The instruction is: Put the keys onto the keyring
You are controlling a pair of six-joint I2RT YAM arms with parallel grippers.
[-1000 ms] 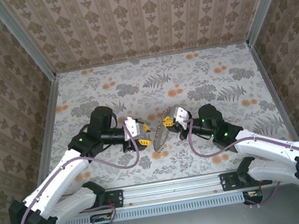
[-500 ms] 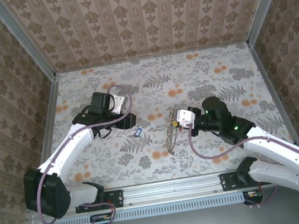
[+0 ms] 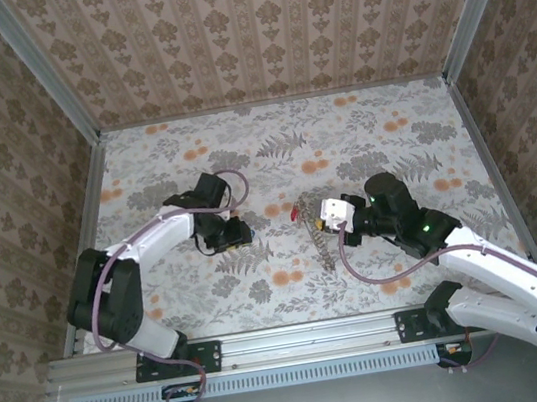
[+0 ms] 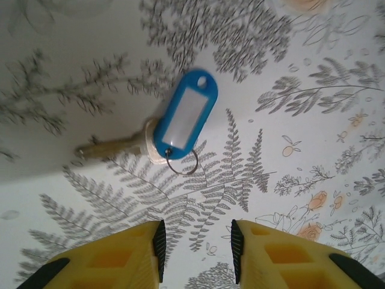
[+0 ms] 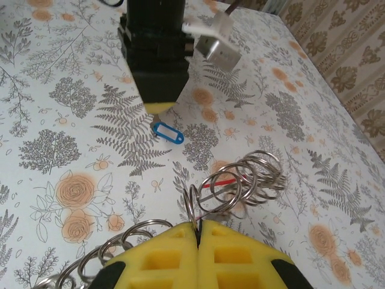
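Floral tbl (image 3: pixel 359 127); patterned walls (image 3: pixel 252 21).

White shells and black joint housings are seen on the left arm (image 3: pixel 148 241) and right arm (image 3: pixel 490 264). Purple cables (image 3: pixel 360 273) are looped along both. Green lights (image 3: pixel 423 230) are lit on the right arm's black joint. Yellow fingers (image 4: pixel 108 265) with black ribbed inner edges are fitted on the left hand (image 4: pixel 195 241). The right hand (image 5: pixel 198 232) is also yellow, with square recesses moulded in.

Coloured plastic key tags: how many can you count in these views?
2. The blue oval tag lies on the table before the left gripper; something red, likely another, sits among the silver ring chain. More may be hidden.
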